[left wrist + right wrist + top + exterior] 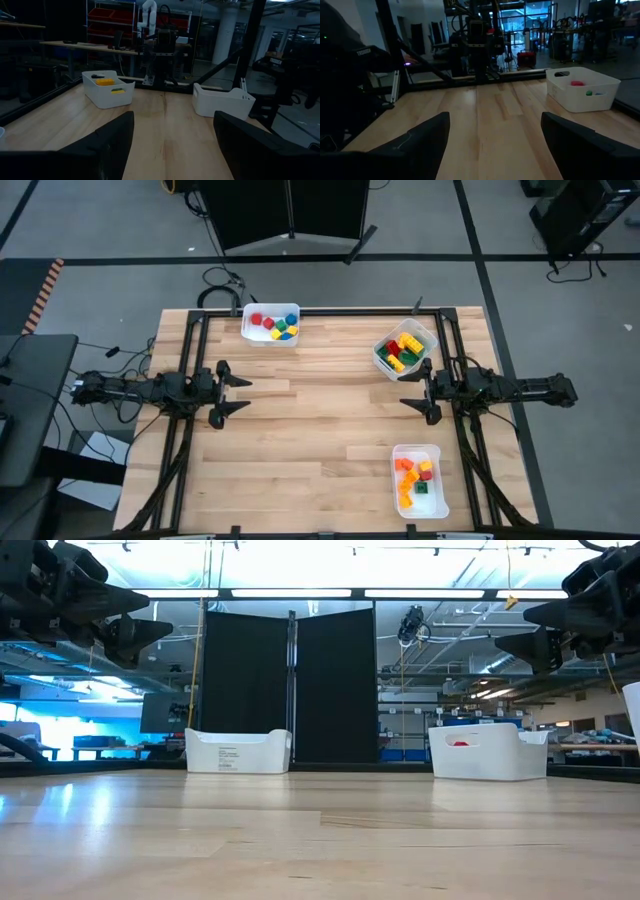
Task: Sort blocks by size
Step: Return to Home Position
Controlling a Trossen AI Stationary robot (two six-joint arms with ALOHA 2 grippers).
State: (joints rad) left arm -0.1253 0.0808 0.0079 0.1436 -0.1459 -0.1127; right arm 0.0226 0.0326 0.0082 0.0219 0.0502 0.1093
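Observation:
All the blocks lie inside three white bins. The far-left bin [271, 323] holds red, blue, green and yellow blocks [279, 326]. The far-right bin [405, 350] holds red, yellow and green bricks [404, 349]. The near-right bin [419, 479] holds orange, red and green blocks [411, 478]. My left gripper [244, 394] is open and empty above the table's left side. My right gripper [408, 390] is open and empty above the right side, between the two right bins.
The black frame rails [330, 311] run along the table's far edge and down both sides. The bare wooden tabletop [320, 420] lies between the two grippers.

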